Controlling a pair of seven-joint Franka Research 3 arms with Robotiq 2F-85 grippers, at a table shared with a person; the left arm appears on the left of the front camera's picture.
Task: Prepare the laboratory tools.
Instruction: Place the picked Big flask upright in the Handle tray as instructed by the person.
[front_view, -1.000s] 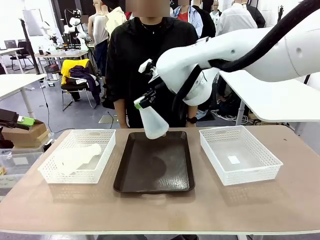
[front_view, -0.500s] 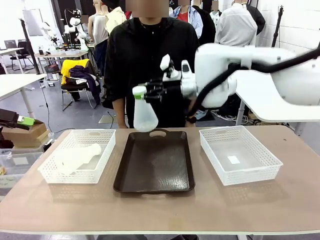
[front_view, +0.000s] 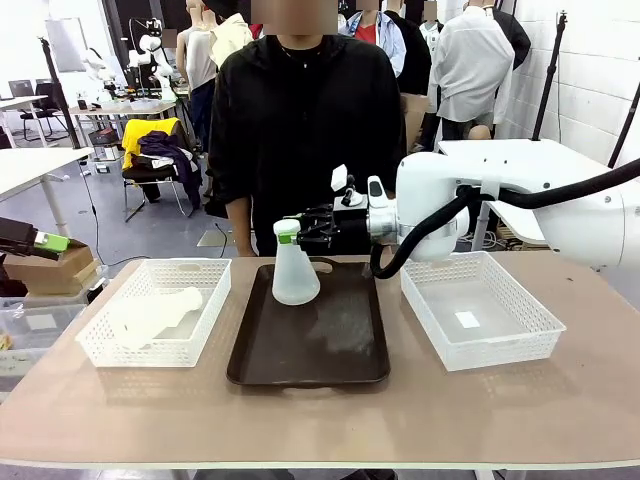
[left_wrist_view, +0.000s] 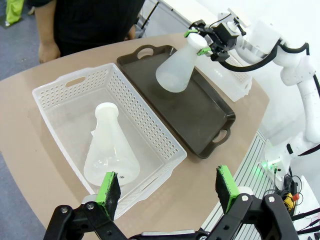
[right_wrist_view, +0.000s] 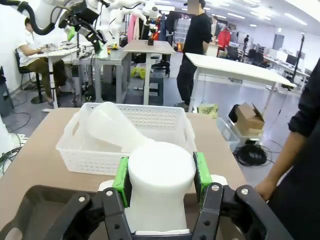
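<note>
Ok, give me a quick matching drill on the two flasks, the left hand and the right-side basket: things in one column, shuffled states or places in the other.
Things:
1. upright flask
2. other flask
3. left hand
4. right basket

States or places:
A. open, holding nothing
B. right of the dark tray
C. neck clamped in the right hand
D. lying in the left basket

Pairs: 1-C, 2-D, 3-A, 4-B

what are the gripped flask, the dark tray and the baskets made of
Flask: probably plastic, frosted and translucent; light passes through it cloudily.
Tray: likely moulded plastic, dark brown with a soft sheen.
Baskets: white plastic, judging by the moulded lattice walls.
</note>
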